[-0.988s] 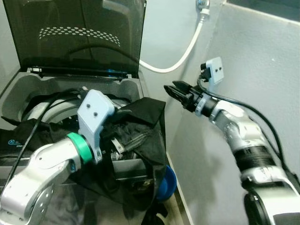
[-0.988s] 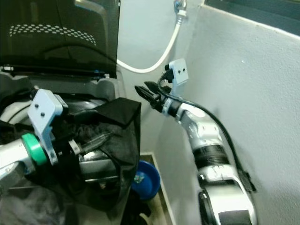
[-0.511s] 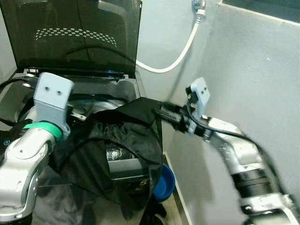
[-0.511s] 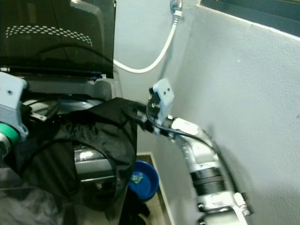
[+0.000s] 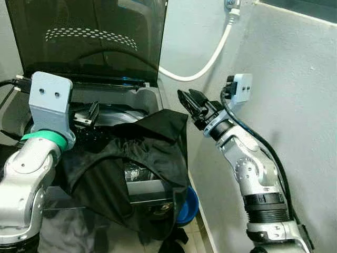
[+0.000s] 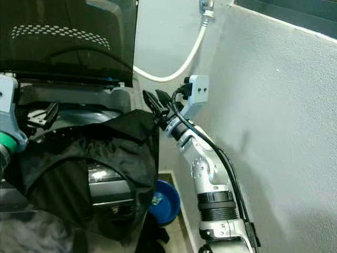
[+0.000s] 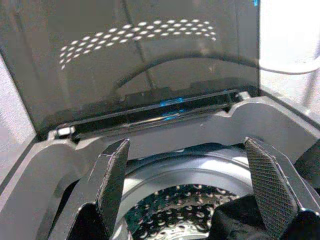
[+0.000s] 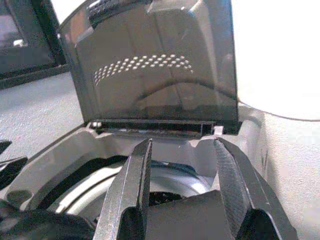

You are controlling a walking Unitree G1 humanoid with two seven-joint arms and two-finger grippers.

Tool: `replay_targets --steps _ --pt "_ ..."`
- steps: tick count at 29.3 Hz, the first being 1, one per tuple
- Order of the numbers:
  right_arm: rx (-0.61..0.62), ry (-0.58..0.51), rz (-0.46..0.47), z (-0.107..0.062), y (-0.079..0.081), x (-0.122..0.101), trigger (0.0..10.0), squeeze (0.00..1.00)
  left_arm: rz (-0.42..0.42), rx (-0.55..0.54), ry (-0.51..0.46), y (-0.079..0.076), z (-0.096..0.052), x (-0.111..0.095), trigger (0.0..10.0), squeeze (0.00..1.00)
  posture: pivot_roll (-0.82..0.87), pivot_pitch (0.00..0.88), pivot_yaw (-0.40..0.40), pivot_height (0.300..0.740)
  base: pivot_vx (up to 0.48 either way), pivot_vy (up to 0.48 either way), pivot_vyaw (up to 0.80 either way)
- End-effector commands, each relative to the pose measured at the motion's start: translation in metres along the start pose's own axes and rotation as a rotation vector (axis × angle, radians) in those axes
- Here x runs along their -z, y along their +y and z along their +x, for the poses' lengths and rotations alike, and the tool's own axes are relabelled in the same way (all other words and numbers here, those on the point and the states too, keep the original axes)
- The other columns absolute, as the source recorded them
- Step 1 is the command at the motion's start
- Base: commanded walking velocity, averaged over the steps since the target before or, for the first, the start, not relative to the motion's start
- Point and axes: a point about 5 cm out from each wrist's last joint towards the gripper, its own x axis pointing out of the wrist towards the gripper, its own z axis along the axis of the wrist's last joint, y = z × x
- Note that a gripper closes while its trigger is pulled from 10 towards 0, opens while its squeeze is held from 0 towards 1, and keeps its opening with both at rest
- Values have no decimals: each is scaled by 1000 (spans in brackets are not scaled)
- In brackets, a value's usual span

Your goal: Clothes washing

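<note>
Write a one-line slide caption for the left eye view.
Black garment draped over open washer's rim; both open grippers, left and right, hover above it.

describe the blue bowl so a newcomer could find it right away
Start at the top-loading washing machine with its dark lid raised. A black garment hangs over its front right corner. Below that cloth, on the floor in the gap between machine and grey wall, sits the blue bowl, the sole bright blue thing there.

Grey wall, white hose, blue basin on the floor
</note>
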Motion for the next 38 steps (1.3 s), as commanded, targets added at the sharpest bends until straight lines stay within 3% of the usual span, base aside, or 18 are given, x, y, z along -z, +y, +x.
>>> replay_targets --steps 1,15,20,26,38 --pt "20 -4 1 -3 -2 -1 10000 0 1 14 -13 -3 1 -2 10000 0 77 54 -102 740 0 480 0" --pt "58 -8 28 -4 -1 2 10000 0 -4 23 -22 -6 2 -4 10000 0 77 54 -100 740 0 480 0" --pt "63 -4 40 -4 0 3 10000 0 -17 76 11 -9 0 -2 10000 0 78 54 -100 740 0 -96 0" --pt "65 4 44 -4 -1 4 10000 0 0 25 12 -3 2 -2 10000 0 77 54 -104 740 0 -240 0" --pt "69 8 46 -5 -1 6 10000 0 13 49 6 -8 3 -2 10000 0 80 37 -104 740 0 0 0"
